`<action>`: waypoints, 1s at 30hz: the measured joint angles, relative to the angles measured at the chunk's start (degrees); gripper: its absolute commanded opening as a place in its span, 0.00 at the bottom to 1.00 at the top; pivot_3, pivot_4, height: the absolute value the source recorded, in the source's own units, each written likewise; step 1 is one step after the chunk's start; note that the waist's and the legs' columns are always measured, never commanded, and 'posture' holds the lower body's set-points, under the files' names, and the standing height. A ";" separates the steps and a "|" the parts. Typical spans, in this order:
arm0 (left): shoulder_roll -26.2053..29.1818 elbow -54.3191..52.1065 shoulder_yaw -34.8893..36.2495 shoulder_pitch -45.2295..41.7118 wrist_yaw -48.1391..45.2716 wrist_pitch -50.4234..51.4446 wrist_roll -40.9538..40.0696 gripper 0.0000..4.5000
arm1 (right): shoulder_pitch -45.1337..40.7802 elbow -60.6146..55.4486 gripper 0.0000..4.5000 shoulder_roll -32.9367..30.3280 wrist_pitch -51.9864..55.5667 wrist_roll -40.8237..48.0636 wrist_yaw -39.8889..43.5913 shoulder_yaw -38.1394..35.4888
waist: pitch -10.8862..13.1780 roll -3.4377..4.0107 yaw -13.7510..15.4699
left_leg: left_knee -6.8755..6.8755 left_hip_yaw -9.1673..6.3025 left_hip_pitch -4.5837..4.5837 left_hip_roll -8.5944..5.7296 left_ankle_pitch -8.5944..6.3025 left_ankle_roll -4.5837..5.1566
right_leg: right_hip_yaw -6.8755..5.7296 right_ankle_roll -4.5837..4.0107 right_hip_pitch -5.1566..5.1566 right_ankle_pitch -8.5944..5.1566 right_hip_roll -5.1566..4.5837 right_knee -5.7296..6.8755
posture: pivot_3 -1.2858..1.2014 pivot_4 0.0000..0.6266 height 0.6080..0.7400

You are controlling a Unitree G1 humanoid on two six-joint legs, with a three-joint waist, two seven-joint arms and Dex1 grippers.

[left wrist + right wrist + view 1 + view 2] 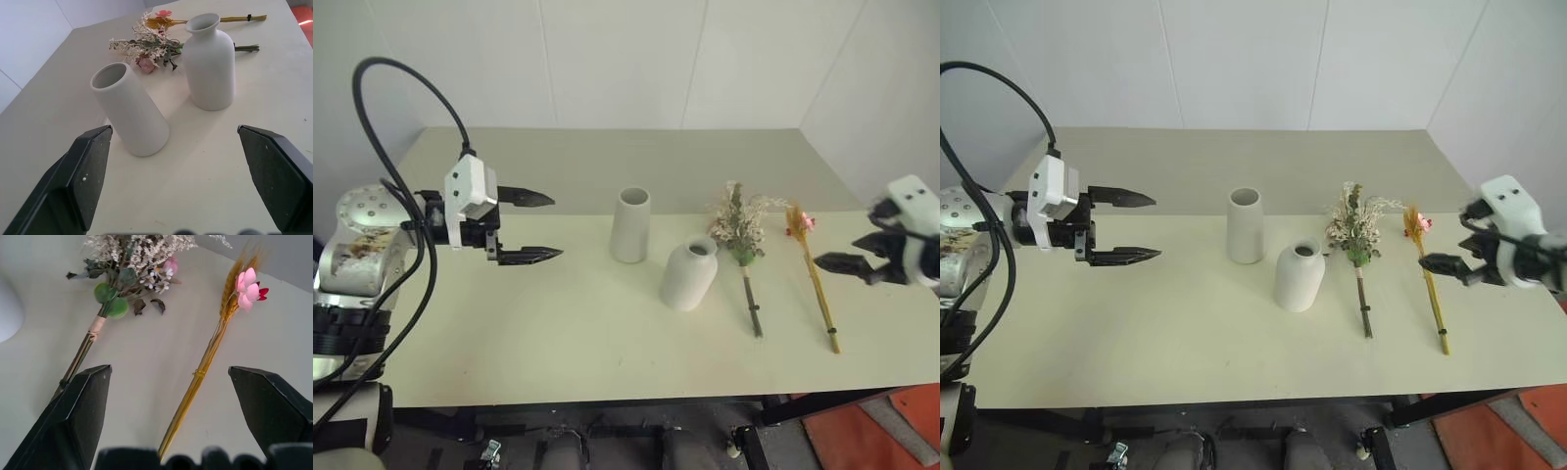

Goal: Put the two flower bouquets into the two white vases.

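Table (509, 343), pale cream, set against white walls; holds four task items, all toward its right half. Item one: tall cylinder vase (630, 224), matte white, upright, mouth open upward, near the table's middle. Item two: round vase (689, 273) with narrowed neck, matte white, upright, just beside the cylinder on the side nearer the front edge and right; the two stand apart, not touching. Both are empty, so neither bouquet is placed yet. Item three: bushy bouquet (741, 230), pale sprigs, green leaves and a pink bloom, lying flat just right of the round vase, head toward the far edge, bound stem toward the front edge. Item four: yellow wheat spray (813, 269) with small pink blossom, lying flat nearly parallel to it, nearer the right edge. Stems toward the front likely suit a grasp low on the stalk, leaving heads free to stand up in a vase. Left pincer (530, 227): fingers spread wide, holding nothing, raised over the table's left half and pointed at the vases. Right pincer (161, 396): spread wide, empty, poised above the right edge with the wheat spray's stem between its fingers in its wrist view, apparently lining up for that pick.
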 measured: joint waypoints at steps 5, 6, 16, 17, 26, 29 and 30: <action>-0.83 1.19 -0.86 -0.37 -0.87 -0.86 1.14 0.99 | -16.45 26.56 1.00 6.65 -5.83 -9.56 2.77 14.10 | 0.00 0.01 -0.30 | 0.05 -0.01 -0.70 -0.08 0.01 0.02 | 0.02 -0.20 -0.72 0.17 -0.04 0.13 | 0.52 0.24 1.00; -0.90 1.17 -0.91 -0.35 -0.98 -0.98 1.22 0.99 | -17.80 29.69 1.00 7.36 -7.13 -10.88 3.58 15.43 | 0.01 0.02 -0.24 | 0.04 -0.02 -0.75 -0.10 0.01 0.02 | 0.01 -0.20 -0.75 0.17 -0.05 0.12 | 0.52 0.24 1.00; -0.40 -1.12 -0.58 2.64 -0.85 -0.70 1.61 0.99 | -29.63 61.05 1.00 13.87 -22.70 -24.46 11.44 23.43 | 0.02 0.04 -0.53 | 0.05 -0.02 -0.70 -0.18 0.01 0.03 | 0.02 -0.16 -0.73 0.16 -0.11 0.20 | 0.52 0.24 1.00; -0.31 -1.34 -0.54 3.20 -0.81 -0.44 1.60 1.00 | -30.15 62.53 0.91 13.99 -23.24 -25.04 11.89 23.37 | 0.03 0.05 -0.57 | 0.05 -0.03 -0.69 -0.18 0.01 0.03 | 0.02 -0.16 -0.74 0.16 -0.11 0.24 | 0.52 0.24 1.00; 0.44 -2.95 0.06 4.85 0.26 0.32 1.19 1.00 | -31.64 69.86 0.24 17.02 -24.72 -27.86 13.44 20.28 | 0.02 0.06 -0.78 | 0.07 -0.03 -0.56 -0.18 0.06 0.09 | 0.05 -0.18 -0.66 0.19 -0.09 0.33 | 0.52 0.24 1.00; 0.44 -2.95 0.06 4.85 0.27 0.32 1.19 1.00 | -31.62 70.62 0.01 17.83 -25.77 -28.39 12.89 19.02 | 0.02 0.06 -0.74 | 0.06 -0.03 -0.58 -0.19 0.06 0.09 | 0.05 -0.18 -0.66 0.19 -0.10 0.30 | 0.52 0.24 1.00; 0.44 -2.94 0.06 4.85 0.27 0.32 1.19 1.00 | -31.60 70.72 0.01 17.95 -26.01 -28.57 12.49 18.55 | 0.02 0.06 -0.72 | 0.06 -0.03 -0.59 -0.20 0.06 0.09 | 0.05 -0.18 -0.66 0.19 -0.11 0.29 | 0.52 0.24 1.00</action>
